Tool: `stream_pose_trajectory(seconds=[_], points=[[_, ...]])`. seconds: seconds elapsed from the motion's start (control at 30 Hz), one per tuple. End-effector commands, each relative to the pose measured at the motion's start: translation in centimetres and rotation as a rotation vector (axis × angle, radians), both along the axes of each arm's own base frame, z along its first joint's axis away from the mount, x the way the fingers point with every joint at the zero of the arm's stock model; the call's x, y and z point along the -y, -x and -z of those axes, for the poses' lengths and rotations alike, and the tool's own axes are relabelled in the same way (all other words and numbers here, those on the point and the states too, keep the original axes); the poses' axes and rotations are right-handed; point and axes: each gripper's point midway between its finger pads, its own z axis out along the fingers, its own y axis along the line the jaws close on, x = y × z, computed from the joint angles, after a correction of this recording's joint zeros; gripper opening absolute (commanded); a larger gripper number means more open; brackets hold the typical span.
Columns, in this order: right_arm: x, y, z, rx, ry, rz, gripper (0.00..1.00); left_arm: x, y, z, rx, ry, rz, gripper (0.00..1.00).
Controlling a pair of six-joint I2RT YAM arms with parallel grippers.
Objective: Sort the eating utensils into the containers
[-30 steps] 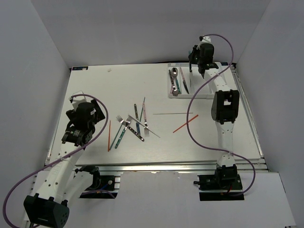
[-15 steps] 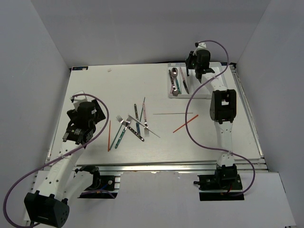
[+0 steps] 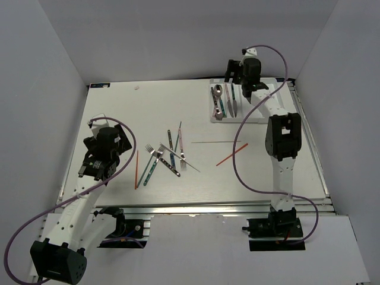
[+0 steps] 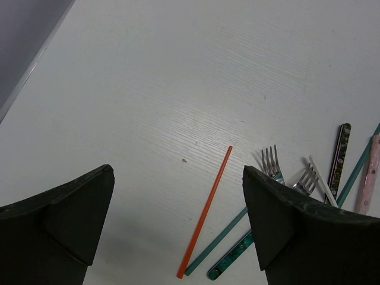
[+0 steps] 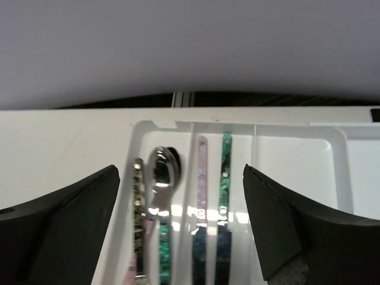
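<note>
My right gripper (image 3: 239,83) (image 5: 180,172) hangs open over the far end of the white tray (image 3: 256,119) (image 5: 297,135) with nothing between its fingers. Beneath it, one slot holds a spoon (image 5: 163,169) and a dark-patterned handle (image 5: 138,196). The slot beside it holds a pink-handled knife (image 5: 202,178) and a teal-handled knife (image 5: 225,178). My left gripper (image 3: 119,155) (image 4: 178,172) is open above the table, over an orange chopstick (image 4: 208,217) (image 3: 136,169). A pile of forks (image 4: 271,163) and other utensils (image 3: 169,154) lies just right of it.
A second orange chopstick (image 3: 231,154) and a thin pale one (image 3: 217,142) lie mid-table, between the pile and the tray. A teal chopstick (image 4: 219,249) lies beside the orange one. Grey walls close in the table on three sides. The right arm's purple cable (image 3: 243,130) loops over the table.
My right gripper's jaws have gone from shut to open above the tray, and the slim utensil they held now lies in it. The left arm has barely moved.
</note>
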Motion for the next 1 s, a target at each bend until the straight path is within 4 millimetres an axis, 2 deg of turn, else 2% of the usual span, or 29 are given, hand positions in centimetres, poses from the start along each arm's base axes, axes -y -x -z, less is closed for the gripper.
stream_pose_trajectory(seconds=[0.0, 0.03, 0.07, 0.13, 0.17, 0.2, 0.23, 0.27, 0.3, 0.33, 0.37, 0.4, 0.43, 0.47, 0.5, 0.53, 0.57, 0.67, 0.73, 0.77, 0.8, 0.83, 0.87, 0.93, 0.97], points=[[-3.5, 3.5, -7.7, 0.08, 0.07, 0.071, 0.9, -0.2, 0.2, -0.1, 0.004, -0.012, -0.008, 0.98], [-3.7, 5.2, -7.5, 0.03, 0.096, 0.095, 0.89, -0.3, 0.2, -0.1, 0.005, -0.014, -0.011, 0.98], [-5.2, 6.8, -7.2, 0.006, 0.123, 0.117, 0.89, -0.3, 0.2, -0.1, 0.001, -0.015, -0.014, 0.98], [-5.6, 9.8, -6.2, -0.053, 0.162, 0.162, 0.89, -0.3, 0.1, 0.0, -0.003, -0.014, -0.014, 0.98], [-7.6, 11.9, -5.3, -0.088, 0.178, 0.143, 0.89, -0.3, 0.1, 0.0, -0.006, -0.014, -0.012, 0.98], [-8.0, 13.8, -4.5, -0.116, 0.151, 0.16, 0.89, -0.1, 0.0, 0.1, -0.008, -0.011, -0.008, 0.98], [-10.1, 15.6, -4.1, -0.122, 0.139, 0.126, 0.9, -0.1, -0.1, 0.0, -0.005, -0.007, -0.008, 0.98], [-11.2, 16.8, -3.8, -0.133, 0.115, 0.082, 0.89, 0.0, -0.1, 0.0, -0.003, -0.003, -0.005, 0.98], [-13.6, 19.4, -2.7, -0.154, 0.042, -0.052, 0.89, 0.4, -0.3, -0.1, -0.003, 0.012, 0.005, 0.98], [-14.1, 21.6, -0.9, -0.212, 0.034, -0.134, 0.89, 0.6, -0.4, -0.1, -0.004, 0.023, 0.014, 0.98], [-15.8, 22.2, -2.3, -0.135, -0.062, -0.228, 0.89, 0.9, -0.5, -0.1, -0.002, 0.039, 0.021, 0.98], [-16.2, 23.9, -3.5, -0.103, -0.133, -0.286, 0.89, 1.4, -0.7, 0.0, 0.004, 0.063, 0.037, 0.98], [-17.0, 26.4, -0.6, -0.177, -0.185, -0.338, 0.89, 1.7, -0.8, 0.3, 0.001, 0.078, 0.046, 0.98], [-17.5, 26.8, -0.7, -0.18, -0.189, -0.339, 0.89, 1.9, -0.9, 0.3, 0.0, 0.085, 0.054, 0.98], [-17.3, 27.8, 2.2, -0.285, -0.114, -0.314, 0.89, 1.9, -0.8, 0.5, -0.01, 0.085, 0.048, 0.98], [-18.2, 28.0, 1.7, -0.275, -0.061, -0.275, 0.89, 2.0, -0.9, 0.6, -0.013, 0.092, 0.047, 0.98], [-18.1, 28.8, 3.5, -0.321, -0.009, -0.256, 0.89, 2.2, -1.0, 0.6, -0.012, 0.099, 0.052, 0.98], [-19.5, 30.1, 4.6, -0.34, -0.023, -0.27, 0.88, 3.3, -1.8, 0.5, -0.004, 0.153, 0.081, 0.98], [-21.3, 30.2, 4.5, -0.344, -0.02, -0.298, 0.78, 3.7, -2.2, -0.1, 0.005, 0.165, 0.094, 0.98], [-22.8, 29.1, 2.4, -0.309, -0.019, -0.304, 0.74, 3.6, -2.5, -0.9, 0.019, 0.158, 0.085, 0.98], [-23.6, 28.6, 4.6, -0.346, 0.034, -0.296, 0.65, 3.2, -2.5, -1.2, 0.019, 0.141, 0.074, 0.98], [-23.9, 28.9, 5.5, -0.378, 0.092, -0.284, 0.62, 2.6, -2.4, -1.7, 0.031, 0.118, 0.049, 0.98], [-25.6, 27.5, 5.5, -0.365, 0.1, -0.284, 0.59, 2.3, -2.4, -2.6, 0.049, 0.11, 0.041, 0.98], [-26.3, 27.1, 6.7, -0.393, 0.149, -0.268, 0.52, 1.7, -2.2, -3.3, 0.068, 0.082, 0.025, 0.98], [-27.6, 26.1, 7.0, -0.389, 0.154, -0.264, 0.51, 1.5, -2.1, -3.1, 0.072, 0.076, 0.022, 0.98]])
